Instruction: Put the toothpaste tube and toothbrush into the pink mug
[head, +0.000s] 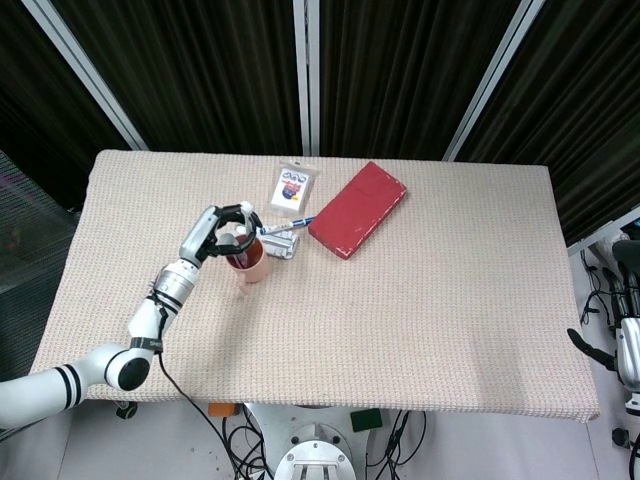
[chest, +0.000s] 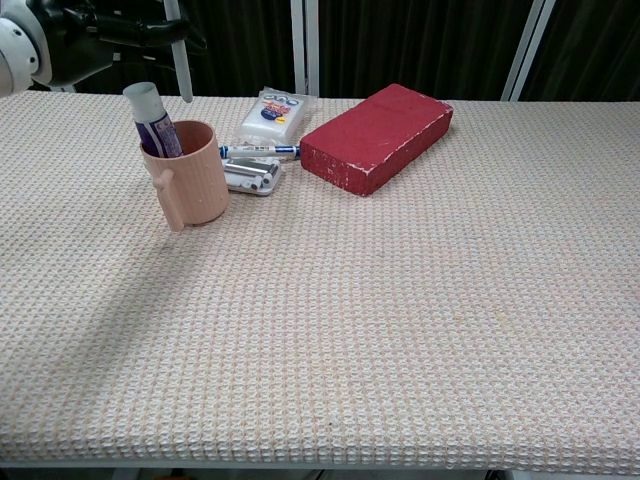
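Observation:
The pink mug (head: 250, 263) (chest: 190, 180) stands left of the table's middle, with the purple-and-white toothpaste tube (chest: 152, 118) upright inside it. My left hand (head: 226, 232) (chest: 85, 30) hovers just above and behind the mug's rim. It pinches the white toothbrush (chest: 183, 62), which hangs upright with its lower end a little above the mug's far side. In the head view the brush is hard to tell from the hand. My right hand (head: 622, 352) hangs off the table's right edge, too small to read.
Behind the mug lie a silver clip-like object (chest: 250, 177) (head: 281, 246), a blue-and-white pen (chest: 258, 151) (head: 287, 227) and a white packet (chest: 272, 112) (head: 294, 186). A red block (chest: 378, 135) (head: 357, 208) lies to their right on the woven table cover (chest: 400, 330).

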